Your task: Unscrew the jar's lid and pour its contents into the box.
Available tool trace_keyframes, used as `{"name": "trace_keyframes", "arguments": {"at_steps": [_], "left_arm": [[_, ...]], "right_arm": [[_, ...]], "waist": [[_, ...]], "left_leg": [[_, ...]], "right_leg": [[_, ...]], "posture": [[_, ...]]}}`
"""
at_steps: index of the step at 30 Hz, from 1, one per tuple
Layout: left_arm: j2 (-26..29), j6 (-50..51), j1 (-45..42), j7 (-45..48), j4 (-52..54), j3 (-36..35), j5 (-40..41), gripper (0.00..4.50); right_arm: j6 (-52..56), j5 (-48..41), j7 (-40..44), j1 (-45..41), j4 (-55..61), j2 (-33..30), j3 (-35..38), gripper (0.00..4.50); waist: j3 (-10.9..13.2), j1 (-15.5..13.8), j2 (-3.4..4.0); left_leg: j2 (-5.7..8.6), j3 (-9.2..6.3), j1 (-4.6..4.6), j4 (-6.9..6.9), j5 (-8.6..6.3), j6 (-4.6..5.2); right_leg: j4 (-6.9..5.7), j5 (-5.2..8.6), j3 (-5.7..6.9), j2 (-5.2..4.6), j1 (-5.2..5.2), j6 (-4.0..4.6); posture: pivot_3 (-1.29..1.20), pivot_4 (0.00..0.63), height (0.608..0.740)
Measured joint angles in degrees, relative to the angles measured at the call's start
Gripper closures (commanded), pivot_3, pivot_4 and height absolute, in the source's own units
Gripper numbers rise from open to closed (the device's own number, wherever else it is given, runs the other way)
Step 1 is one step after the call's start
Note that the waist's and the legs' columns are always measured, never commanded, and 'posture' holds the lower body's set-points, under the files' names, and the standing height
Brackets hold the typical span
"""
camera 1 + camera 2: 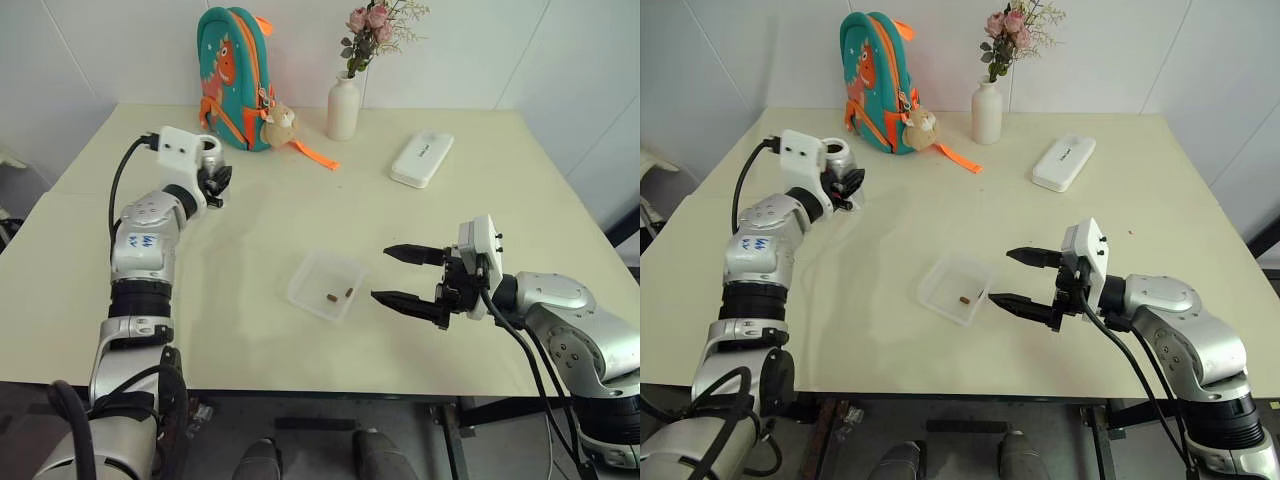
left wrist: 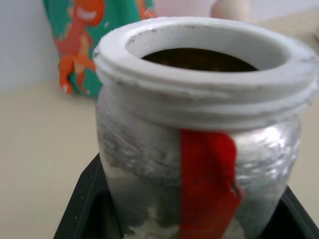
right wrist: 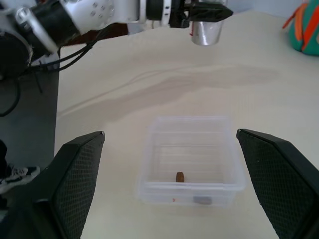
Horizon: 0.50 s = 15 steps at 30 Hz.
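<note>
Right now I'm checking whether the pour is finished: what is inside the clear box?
Inside the box lie two small brown pellets, on its floor toward the side nearest the open right pincer. Nothing covers the clear box.

Could read no words or numbers anywhere. Saw blue handwritten marks on the left arm's white shell (image 1: 143, 241), too small to make out. Noted a small dark marking on the white case (image 1: 421, 158), likewise illegible. Found only plain red tape on the jar (image 2: 199, 149).
</note>
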<state>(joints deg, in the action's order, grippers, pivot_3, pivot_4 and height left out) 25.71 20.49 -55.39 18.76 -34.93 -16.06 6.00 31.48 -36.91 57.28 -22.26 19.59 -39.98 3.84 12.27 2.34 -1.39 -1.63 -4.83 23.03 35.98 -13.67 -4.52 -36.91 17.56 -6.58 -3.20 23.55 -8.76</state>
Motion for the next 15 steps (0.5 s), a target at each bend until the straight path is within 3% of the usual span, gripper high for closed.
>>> {"name": "trace_keyframes", "arguments": {"at_steps": [7,15], "left_arm": [[4.23,-9.66,-0.2,-4.89,-21.4,-4.96,1.63,2.52],[4.44,-26.1,2.76,-0.88,-28.18,-5.86,3.07,2.52]], "right_arm": [[-8.09,4.9,3.15,-0.54,-4.13,-1.77,0.97,0.04],[-9.65,6.62,1.29,0.27,-4.34,-1.22,0.97,0.04]], "waist": [[0.01,0.12,-0.03],[0.0,-0.6,-0.04]], "left_leg": [[0.01,-0.02,0.04,-0.02,-0.01,-0.02],[0.0,-0.01,0.03,-0.03,0.0,-0.05]], "right_leg": [[0.06,-0.01,0.01,-0.01,0.02,0.0],[0.04,-0.01,0.02,-0.01,0.02,0.01]], "posture": [[0.0,0.15,0.74],[0.0,0.15,0.74]]}}
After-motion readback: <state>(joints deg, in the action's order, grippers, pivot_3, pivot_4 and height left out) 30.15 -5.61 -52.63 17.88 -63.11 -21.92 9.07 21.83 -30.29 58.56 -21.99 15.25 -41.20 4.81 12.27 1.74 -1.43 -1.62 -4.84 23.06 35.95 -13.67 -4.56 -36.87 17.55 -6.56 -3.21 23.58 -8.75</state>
